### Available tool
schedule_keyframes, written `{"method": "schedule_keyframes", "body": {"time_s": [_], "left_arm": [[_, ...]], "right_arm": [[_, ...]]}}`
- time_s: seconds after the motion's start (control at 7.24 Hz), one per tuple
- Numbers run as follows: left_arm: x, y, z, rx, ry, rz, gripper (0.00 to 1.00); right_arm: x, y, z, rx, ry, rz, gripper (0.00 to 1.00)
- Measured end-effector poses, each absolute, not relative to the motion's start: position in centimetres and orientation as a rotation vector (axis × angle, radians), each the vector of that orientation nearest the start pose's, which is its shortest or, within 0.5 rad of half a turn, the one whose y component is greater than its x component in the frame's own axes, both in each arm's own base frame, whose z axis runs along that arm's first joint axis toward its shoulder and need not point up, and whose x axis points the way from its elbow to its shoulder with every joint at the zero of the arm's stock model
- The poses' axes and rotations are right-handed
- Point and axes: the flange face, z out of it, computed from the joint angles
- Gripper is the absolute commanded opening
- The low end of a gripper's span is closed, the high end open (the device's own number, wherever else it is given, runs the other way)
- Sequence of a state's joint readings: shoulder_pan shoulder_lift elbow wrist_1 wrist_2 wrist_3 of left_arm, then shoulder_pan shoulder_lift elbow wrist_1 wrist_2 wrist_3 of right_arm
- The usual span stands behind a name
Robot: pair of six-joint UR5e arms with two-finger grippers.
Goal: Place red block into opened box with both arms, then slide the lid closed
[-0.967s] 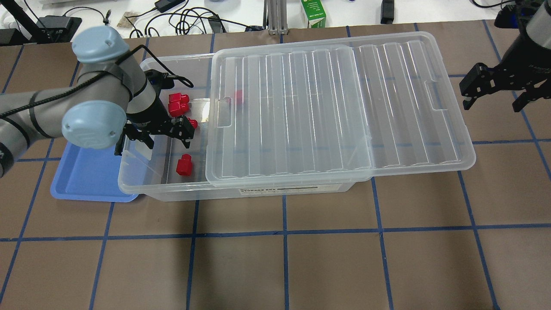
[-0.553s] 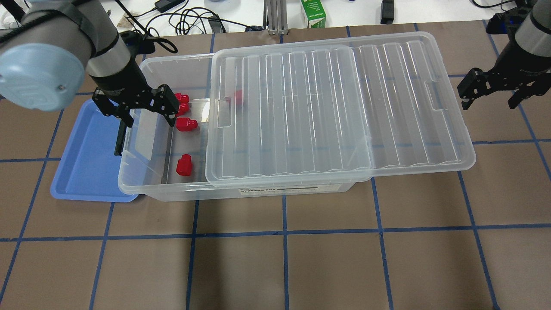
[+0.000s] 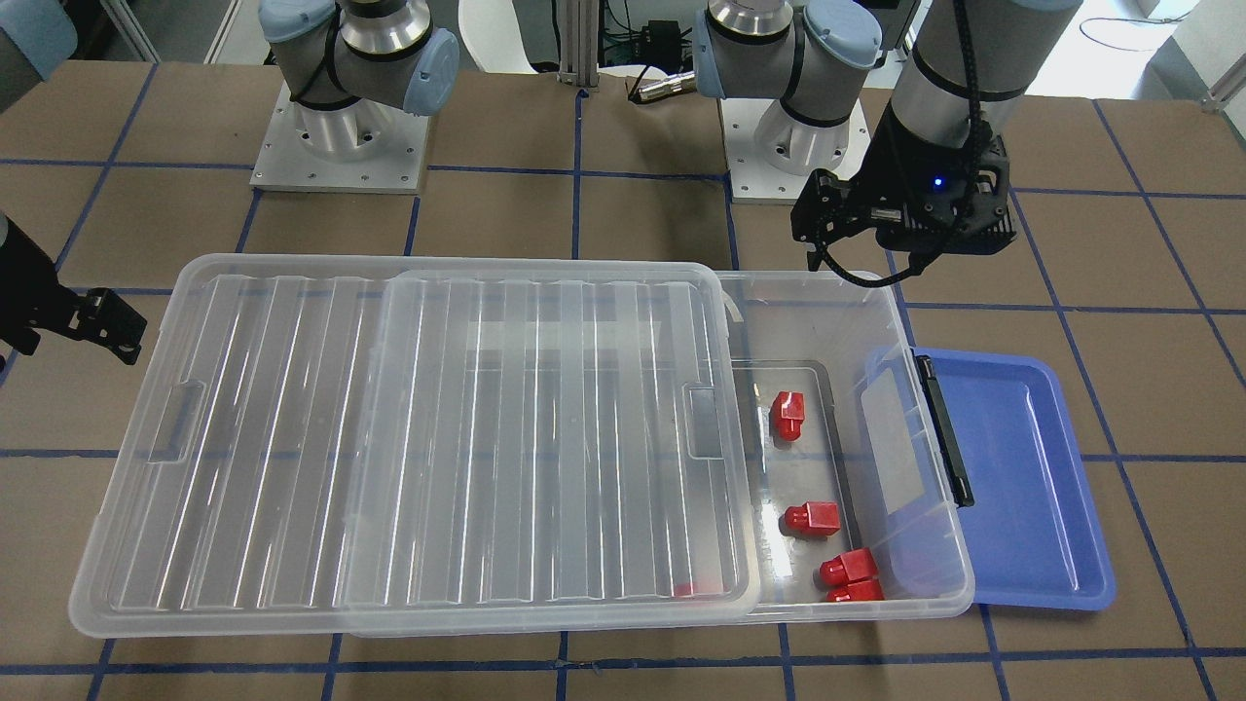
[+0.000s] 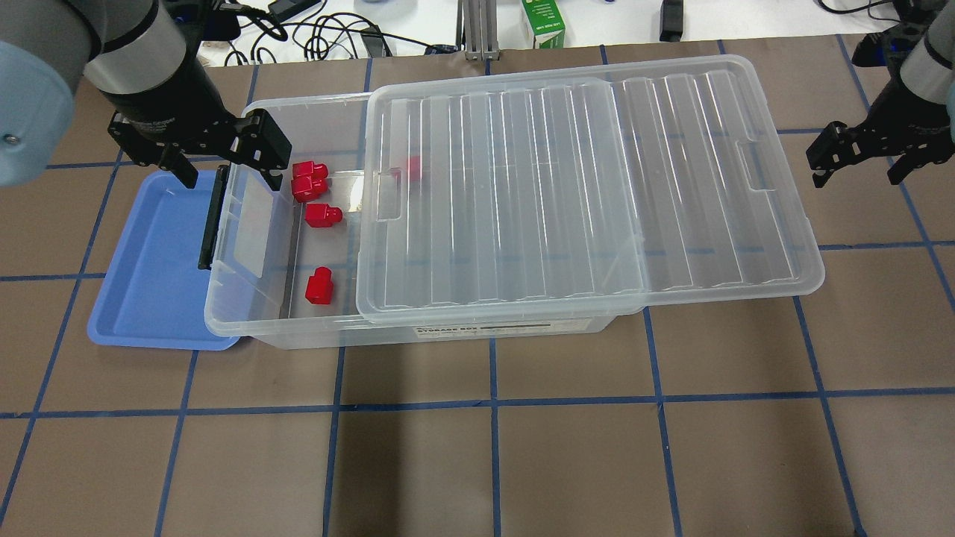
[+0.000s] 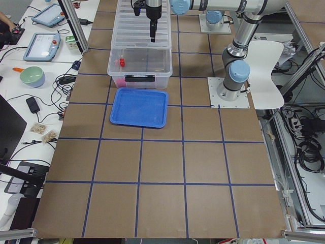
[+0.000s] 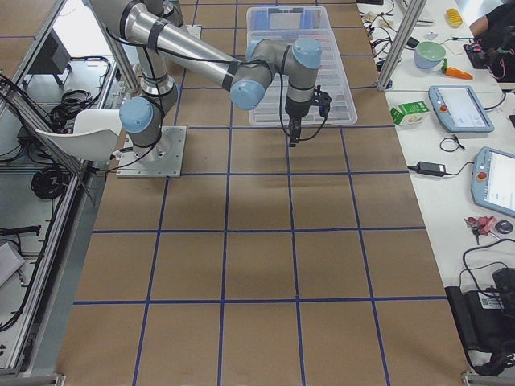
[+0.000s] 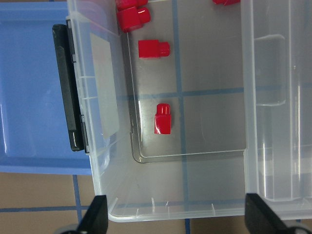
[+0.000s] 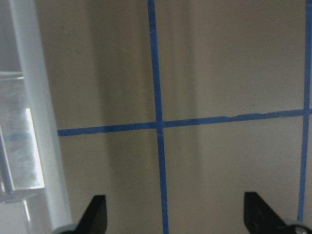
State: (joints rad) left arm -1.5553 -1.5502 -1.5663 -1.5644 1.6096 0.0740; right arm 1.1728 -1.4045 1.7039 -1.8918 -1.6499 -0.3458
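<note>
Several red blocks lie in the uncovered left end of the clear box (image 4: 448,333): two touching (image 4: 308,179), one (image 4: 322,215) near them, one (image 4: 319,287) nearer the front. Another red block (image 4: 414,168) shows through the lid (image 4: 522,194), which covers most of the box and overhangs its right end. My left gripper (image 4: 227,175) hangs open and empty above the box's uncovered left end. The left wrist view looks down on the red blocks (image 7: 163,118) between its open fingers. My right gripper (image 4: 858,175) is open and empty, just right of the lid's right end.
A blue tray (image 4: 149,253) lies empty against the box's left end, partly under it. A green carton (image 4: 543,22) and cables sit on the white bench behind the table. Both arm bases (image 3: 336,146) stand on the robot's side of the box.
My left gripper has risen out of the box. The right gripper has come down slightly.
</note>
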Motion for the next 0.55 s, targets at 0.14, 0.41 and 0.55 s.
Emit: {"method": "schedule_keyframes", "body": {"time_s": [0.14, 0.41, 0.55], "left_arm": [[-12.2, -48.6, 50.4, 0.093, 3.11, -0.062, 1.0], [-12.3, -48.4, 50.9, 0.102, 3.111, -0.079, 1.0], [-12.2, -48.4, 50.8, 0.103, 3.11, -0.079, 1.0]], "right_arm": [[-9.8, -55.4, 36.6, 0.081, 3.216, 0.015, 1.0], [-9.5, -55.5, 36.0, 0.067, 3.205, 0.038, 1.0], [-9.4, -55.6, 35.6, 0.06, 3.2, 0.054, 1.0]]}}
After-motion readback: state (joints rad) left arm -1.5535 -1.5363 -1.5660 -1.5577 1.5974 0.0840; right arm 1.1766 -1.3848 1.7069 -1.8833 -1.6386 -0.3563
